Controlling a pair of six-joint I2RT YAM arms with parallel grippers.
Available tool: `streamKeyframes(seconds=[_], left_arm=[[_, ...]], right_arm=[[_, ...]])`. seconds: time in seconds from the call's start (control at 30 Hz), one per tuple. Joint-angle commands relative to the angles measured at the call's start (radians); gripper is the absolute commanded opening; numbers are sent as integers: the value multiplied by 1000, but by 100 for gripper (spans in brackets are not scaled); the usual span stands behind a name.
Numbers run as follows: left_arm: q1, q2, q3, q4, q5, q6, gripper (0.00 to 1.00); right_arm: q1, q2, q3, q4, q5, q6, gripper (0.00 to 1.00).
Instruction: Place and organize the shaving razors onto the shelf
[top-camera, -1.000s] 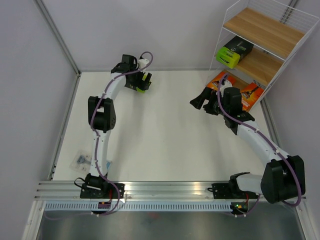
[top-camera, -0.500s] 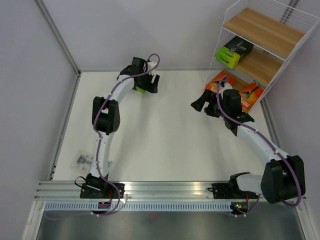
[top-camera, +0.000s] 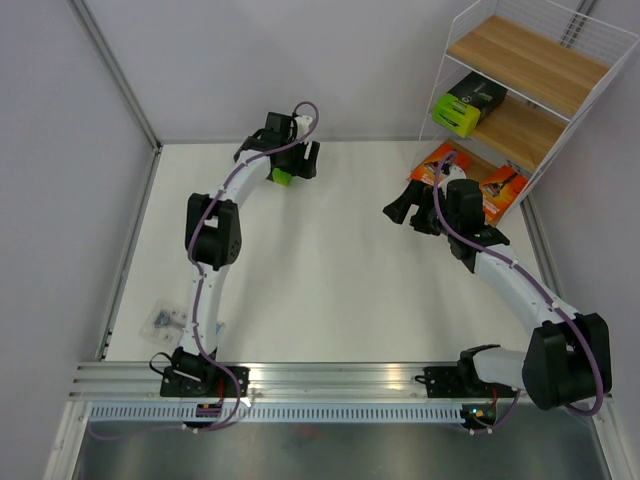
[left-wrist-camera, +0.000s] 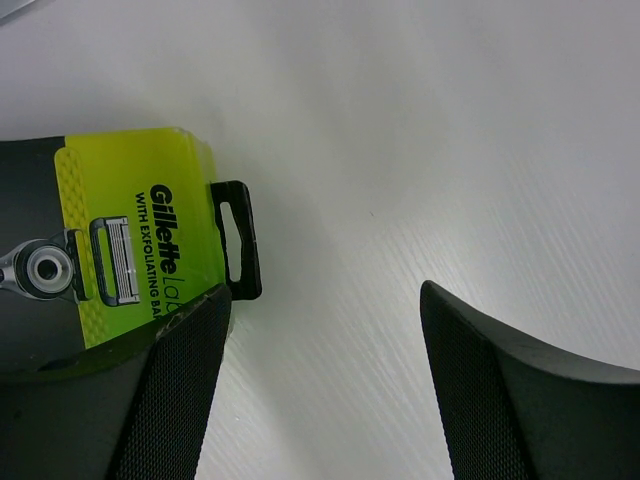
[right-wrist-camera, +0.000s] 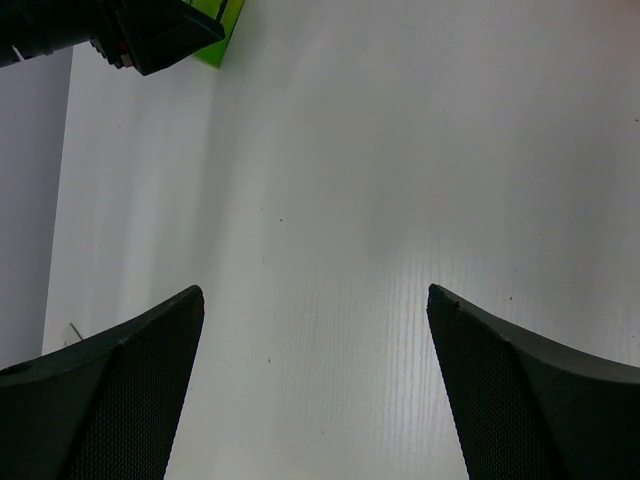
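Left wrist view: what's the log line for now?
left end effector: open beside razor box | right end effector: open, empty

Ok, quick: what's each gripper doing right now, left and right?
Left gripper: open, holding nothing; the black-and-lime razor pack sits off to one side, not gripped.
Right gripper: open, empty.

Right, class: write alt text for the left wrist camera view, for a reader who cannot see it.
A black razor pack with a lime-green Gillette end lies flat on the white table, its near corner hidden behind one finger of the open left gripper. The gap between the fingers shows only bare table.
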Motion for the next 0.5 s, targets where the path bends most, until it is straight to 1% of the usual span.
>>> streamKeyframes(seconds=[0.0,0.23,0.3,0.47], left_arm=[[-26,15,42,67,-61,-39,82],[-32,55,62,62,-114,-73,84],[-32,73,74,56,-131,-110,85],[-32,100,100,44,-145,-121,85]], right_arm=[[3,-1,0,19,10,-9,98],[3,-2,-6,11,22,-27,98],[3,1,-8,9,22,-29,98],[5,11,-5,11,25,-32,98]])
